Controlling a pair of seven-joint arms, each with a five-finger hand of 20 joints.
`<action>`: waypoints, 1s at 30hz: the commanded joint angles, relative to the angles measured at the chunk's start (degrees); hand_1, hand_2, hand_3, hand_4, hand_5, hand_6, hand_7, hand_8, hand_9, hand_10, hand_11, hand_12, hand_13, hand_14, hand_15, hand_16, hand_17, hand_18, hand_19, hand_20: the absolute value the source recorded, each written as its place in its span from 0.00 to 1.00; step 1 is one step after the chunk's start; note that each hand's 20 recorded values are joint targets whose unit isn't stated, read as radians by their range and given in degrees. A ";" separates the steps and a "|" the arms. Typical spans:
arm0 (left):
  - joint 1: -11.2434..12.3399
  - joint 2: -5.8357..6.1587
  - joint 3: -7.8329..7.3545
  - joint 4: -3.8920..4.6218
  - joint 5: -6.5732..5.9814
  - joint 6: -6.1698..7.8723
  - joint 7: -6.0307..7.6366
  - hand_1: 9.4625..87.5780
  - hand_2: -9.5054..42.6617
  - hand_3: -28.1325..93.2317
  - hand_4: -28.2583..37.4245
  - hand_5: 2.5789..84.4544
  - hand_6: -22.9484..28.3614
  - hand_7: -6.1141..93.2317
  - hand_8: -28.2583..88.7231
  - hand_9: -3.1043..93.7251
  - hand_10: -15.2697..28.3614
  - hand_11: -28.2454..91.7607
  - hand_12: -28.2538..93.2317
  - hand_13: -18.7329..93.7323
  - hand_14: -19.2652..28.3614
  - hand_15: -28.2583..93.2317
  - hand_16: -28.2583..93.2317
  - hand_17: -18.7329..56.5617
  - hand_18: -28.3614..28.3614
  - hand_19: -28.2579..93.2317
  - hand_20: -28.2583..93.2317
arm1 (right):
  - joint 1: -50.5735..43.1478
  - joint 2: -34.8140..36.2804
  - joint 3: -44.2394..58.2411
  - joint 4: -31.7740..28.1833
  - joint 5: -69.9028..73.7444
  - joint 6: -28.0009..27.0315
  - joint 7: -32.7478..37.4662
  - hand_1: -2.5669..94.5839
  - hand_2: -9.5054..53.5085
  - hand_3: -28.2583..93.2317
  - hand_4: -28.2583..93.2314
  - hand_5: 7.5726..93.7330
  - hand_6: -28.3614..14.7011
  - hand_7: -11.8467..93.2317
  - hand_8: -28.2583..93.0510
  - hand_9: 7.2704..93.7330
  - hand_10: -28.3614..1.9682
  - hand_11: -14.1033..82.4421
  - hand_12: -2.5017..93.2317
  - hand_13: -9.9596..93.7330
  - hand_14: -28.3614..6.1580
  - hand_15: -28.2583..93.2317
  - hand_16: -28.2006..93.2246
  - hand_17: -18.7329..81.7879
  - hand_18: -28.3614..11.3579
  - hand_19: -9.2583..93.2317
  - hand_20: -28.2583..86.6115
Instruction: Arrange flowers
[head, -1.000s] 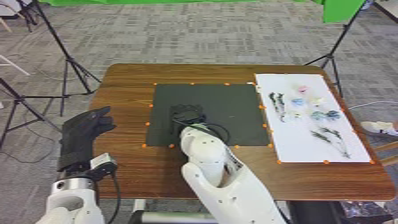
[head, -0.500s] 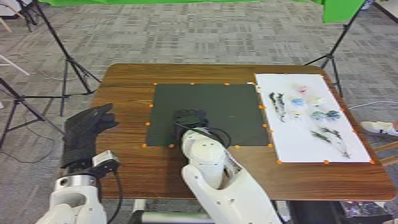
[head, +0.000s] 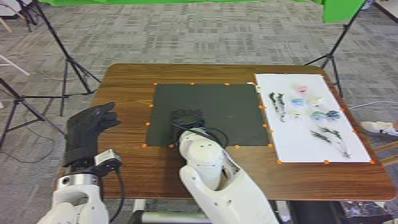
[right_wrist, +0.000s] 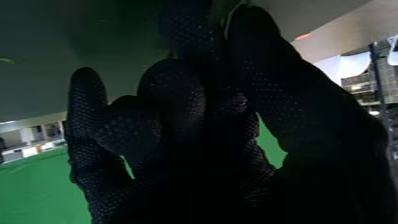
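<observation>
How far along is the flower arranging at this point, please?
Seemingly early: I cannot confirm anything as done. The right hand, over the dark mat, seems to hold nothing. The pale blossoms and leafy sprigs on the white sheet apparently remain to be arranged.

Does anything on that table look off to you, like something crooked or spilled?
Nothing stands out, and I see no spill. The flowers and leafy sprigs lie at uneven angles on the white sheet, but that seems normal for loose flowers awaiting arranging. The dark mat looks flat.
</observation>
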 joint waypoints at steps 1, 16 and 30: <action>0.02 -1.01 0.05 0.18 0.93 -1.08 -0.80 0.25 0.34 0.88 0.17 0.64 0.78 0.28 0.16 0.51 0.92 0.68 0.35 0.52 1.00 0.93 0.06 0.26 0.99 0.74 0.61 | -0.78 -0.88 -0.23 0.10 -2.45 -0.33 -1.59 0.55 0.00 0.86 0.04 0.88 0.56 0.42 0.40 0.77 0.41 0.78 0.43 0.73 0.28 0.91 0.50 0.33 0.02 0.85 0.38; -0.11 -1.30 -0.08 0.32 1.22 -1.55 -0.98 0.25 0.35 0.88 0.17 0.65 0.78 0.28 0.15 0.51 0.93 0.68 0.35 0.53 1.00 0.93 0.06 0.26 0.99 0.74 0.61 | -1.00 0.37 -0.92 0.31 -6.92 -0.08 -3.71 0.51 0.00 0.85 0.04 0.83 0.56 0.43 0.38 0.73 0.37 0.78 0.42 0.70 0.25 0.91 0.49 0.30 0.02 0.84 0.39; -0.06 -1.39 0.18 0.45 0.95 -1.31 -0.67 0.25 0.35 0.88 0.17 0.65 0.78 0.28 0.15 0.52 0.93 0.68 0.35 0.53 1.00 0.93 0.06 0.26 0.99 0.74 0.61 | -1.78 -0.01 -0.31 -0.01 -8.57 0.26 -6.62 0.51 0.00 0.85 0.03 0.80 0.54 0.42 0.37 0.69 0.37 0.77 0.43 0.67 0.24 0.91 0.49 0.28 0.02 0.82 0.40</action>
